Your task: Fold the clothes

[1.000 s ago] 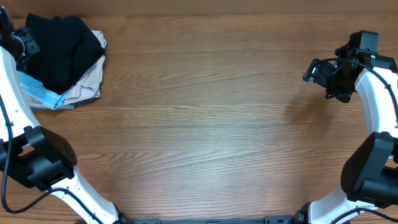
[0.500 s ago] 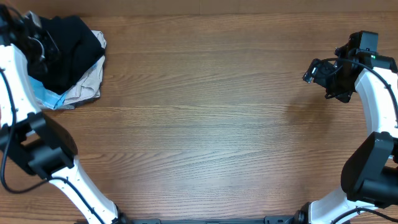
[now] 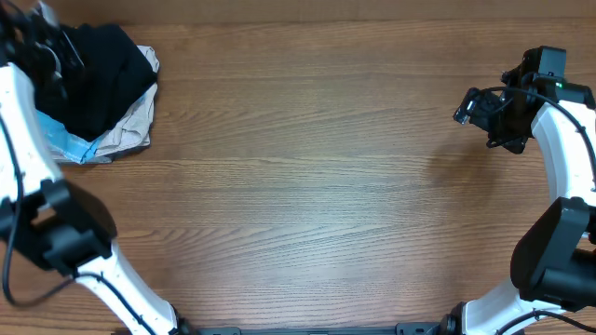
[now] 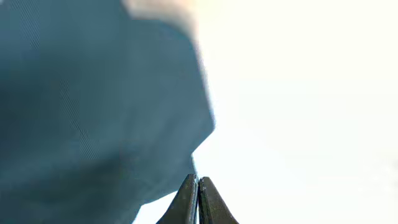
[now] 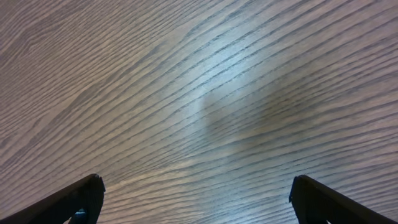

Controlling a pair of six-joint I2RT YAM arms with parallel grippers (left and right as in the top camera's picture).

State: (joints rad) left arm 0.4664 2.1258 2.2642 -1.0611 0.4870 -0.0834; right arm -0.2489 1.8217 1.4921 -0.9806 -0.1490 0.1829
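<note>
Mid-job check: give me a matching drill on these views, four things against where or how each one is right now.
Things:
1. black shirt
2. light-blue garment
3. left gripper
4. right gripper

Places or states:
A. fingers wide apart above the table
B. on top of the pile
C. fingers pressed together
D. sticking out at the pile's near edge

Pairs: 1-B, 2-D, 3-C, 4-A
</note>
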